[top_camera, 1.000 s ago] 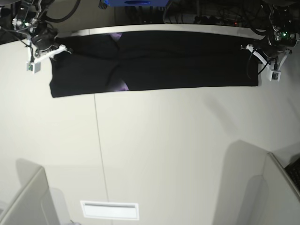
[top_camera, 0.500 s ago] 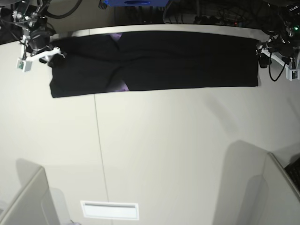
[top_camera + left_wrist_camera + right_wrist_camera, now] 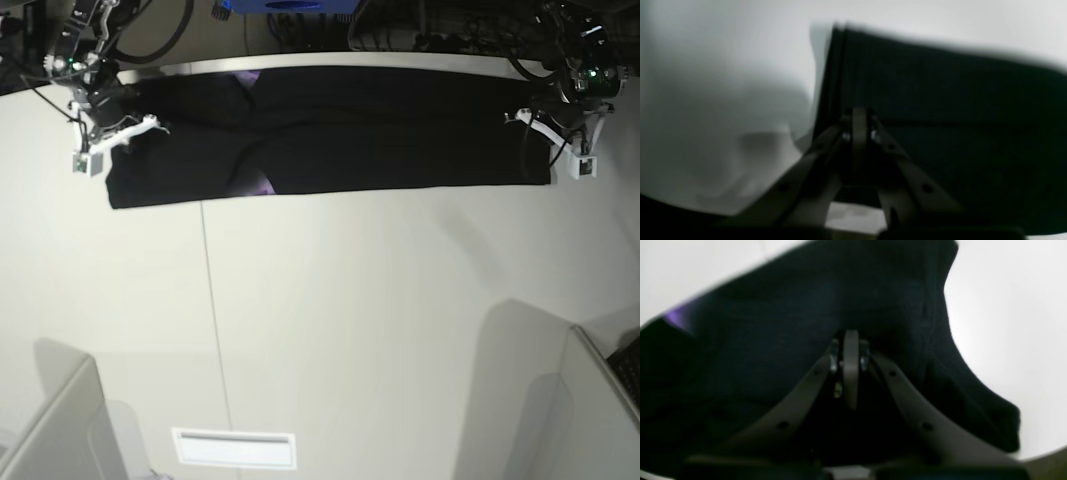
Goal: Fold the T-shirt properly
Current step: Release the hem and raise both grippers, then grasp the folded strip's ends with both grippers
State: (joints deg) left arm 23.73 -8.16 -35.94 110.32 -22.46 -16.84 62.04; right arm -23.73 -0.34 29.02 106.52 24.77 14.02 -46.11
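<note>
The large black cloth T-shirt (image 3: 340, 128) lies as a long folded band across the far edge of the pale, smooth desk (image 3: 350, 330), a sliver of purple print (image 3: 262, 185) peeking out near its front edge. At the band's end on the base view's right, the left pincer (image 3: 858, 116) sits over the cloth beside its edge, tips pressed fully together; whether fabric is pinched between them, I cannot tell. At the other end, the right pincer (image 3: 850, 340) is closed tight too, tips in the air above dark rumpled fabric, a grip not clear. A white rectangular slot plate (image 3: 235, 448) sits in the desk's near side.
</note>
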